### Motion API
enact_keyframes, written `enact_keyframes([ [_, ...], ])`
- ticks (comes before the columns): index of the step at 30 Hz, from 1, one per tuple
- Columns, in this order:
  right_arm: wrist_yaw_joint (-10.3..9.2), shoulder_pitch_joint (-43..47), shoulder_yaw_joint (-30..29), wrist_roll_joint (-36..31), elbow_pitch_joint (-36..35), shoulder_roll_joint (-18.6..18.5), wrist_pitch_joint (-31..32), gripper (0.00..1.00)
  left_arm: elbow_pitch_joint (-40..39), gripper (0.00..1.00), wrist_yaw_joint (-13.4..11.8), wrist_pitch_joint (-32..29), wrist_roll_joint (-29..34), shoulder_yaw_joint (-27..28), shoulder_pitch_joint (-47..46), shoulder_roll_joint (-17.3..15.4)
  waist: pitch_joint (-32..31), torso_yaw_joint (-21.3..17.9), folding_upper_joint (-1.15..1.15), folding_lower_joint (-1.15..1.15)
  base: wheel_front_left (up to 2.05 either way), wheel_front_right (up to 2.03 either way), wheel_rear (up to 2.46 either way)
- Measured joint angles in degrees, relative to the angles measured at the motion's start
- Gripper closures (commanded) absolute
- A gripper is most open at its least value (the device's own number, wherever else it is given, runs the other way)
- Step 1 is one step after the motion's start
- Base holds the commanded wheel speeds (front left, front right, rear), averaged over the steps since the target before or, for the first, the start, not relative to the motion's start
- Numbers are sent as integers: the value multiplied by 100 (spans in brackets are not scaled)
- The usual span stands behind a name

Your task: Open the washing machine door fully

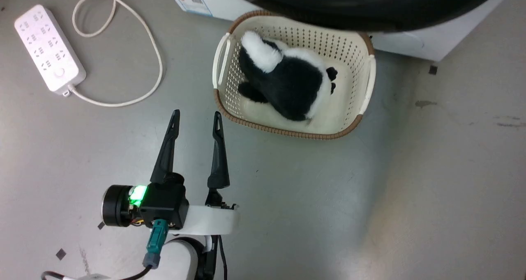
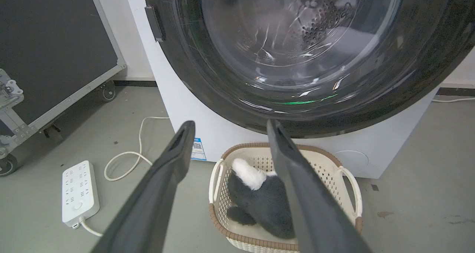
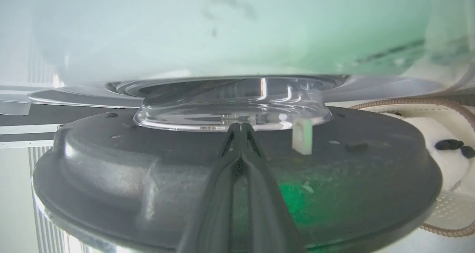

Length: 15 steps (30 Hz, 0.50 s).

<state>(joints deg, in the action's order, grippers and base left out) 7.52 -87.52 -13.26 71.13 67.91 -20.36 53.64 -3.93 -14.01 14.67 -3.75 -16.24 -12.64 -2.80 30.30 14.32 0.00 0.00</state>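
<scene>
The grey floor [image 1: 411, 198] before the washing machine [image 2: 185, 108] is mostly bare. A cream lattice basket [image 1: 320, 40] with a brown woven rim stands just in front of the machine's white base, partly under the overhanging black ring of the washing machine door [image 2: 207, 78]. In the basket lies one black-and-white plush toy [image 1: 287, 83], taking up most of its bottom. Off to the robot's left a white power strip [image 1: 49, 50] lies flat on the floor, its pale cord [image 1: 158, 62] looping between it and the basket. Farther left stands a black case [image 2: 48, 49] with metal edging and castors, near the machine's side. A small blue label [image 1: 191, 0] sits low on the machine's front, near the basket's rim. The left gripper [image 1: 197, 113] hangs above bare floor just beside the basket's near left corner, its two dark fingers spread wide with nothing between them, pointing towards the door and the basket. The door stands off the machine's front: the right wrist view looks along its dark inner face, where the clear glass bowl [image 3: 233, 112] bulges out and a small pale latch piece [image 3: 302, 136] sticks up. The right gripper [image 3: 240, 125] lies over that inner face with its fingers pressed together on nothing, the tips at the foot of the glass bowl; whether they touch it cannot be told.
</scene>
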Motion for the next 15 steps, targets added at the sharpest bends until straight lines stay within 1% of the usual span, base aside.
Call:
enact_keyframes([
  [7, 0, 1033, 33, 7, -353, 229, 167, 100, 45, 0, 52, 0, 1, 66, 40, 0, -446, -80, 0, 0, 0, 0, 0],
  [15, -1, 2299, 36, 160, -995, 733, 412, 100, 158, 0, 168, 1, 3, 144, 330, 0, -1111, -171, 0, -1, 0, 0, 0],
])
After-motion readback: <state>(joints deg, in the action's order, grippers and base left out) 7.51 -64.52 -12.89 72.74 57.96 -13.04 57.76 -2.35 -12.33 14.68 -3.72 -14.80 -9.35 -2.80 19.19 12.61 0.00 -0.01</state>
